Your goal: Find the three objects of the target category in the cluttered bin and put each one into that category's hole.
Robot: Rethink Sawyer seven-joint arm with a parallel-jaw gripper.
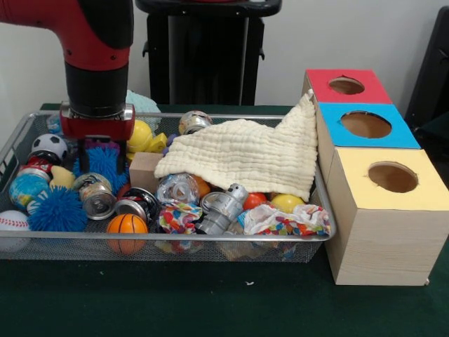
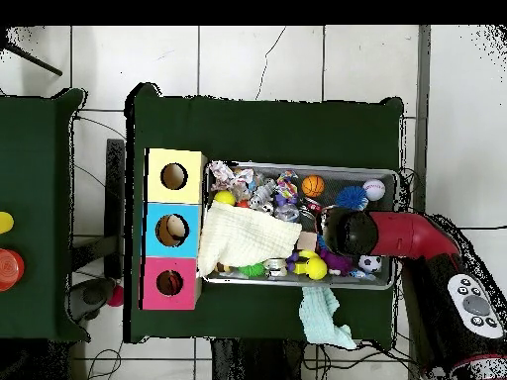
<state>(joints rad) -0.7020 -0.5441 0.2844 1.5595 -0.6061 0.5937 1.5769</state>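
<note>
At the left end of the wide silver wire-mesh basket (image 1: 175, 237), the red and black arm comes straight down and plants its gripper (image 1: 104, 156) in the clutter. The tips sink into a blue spiky rubber ball (image 1: 105, 167), the pincer apart on either side of it, but I cannot tell whether it is gripped. The overhead view is no help: the arm's head covers the gripper.

Just right of the gripper, hard against the back rim, sits a yellow ball with other yellow toy pieces. The purple toy just behind the gripper looks like the nearest candidate of the plush category. It lies behind the wrist rather than under it, and its body seems to stretch sideways along the rim. Still, the coming move reads as staying over the blue spiky ball.

Moving on right, a cream muslin cloth (image 1: 245, 151) drapes over the middle of the bin and up against the box. There is no sign of an orange striped tiger in either view; it may be under that cloth, but that is a guess.

Far right stands the pale wooden box (image 1: 379, 246), and the round hole with the red surround (image 1: 346, 85) is the rearmost of its three, well apart from the gripper across the whole basket.
</note>
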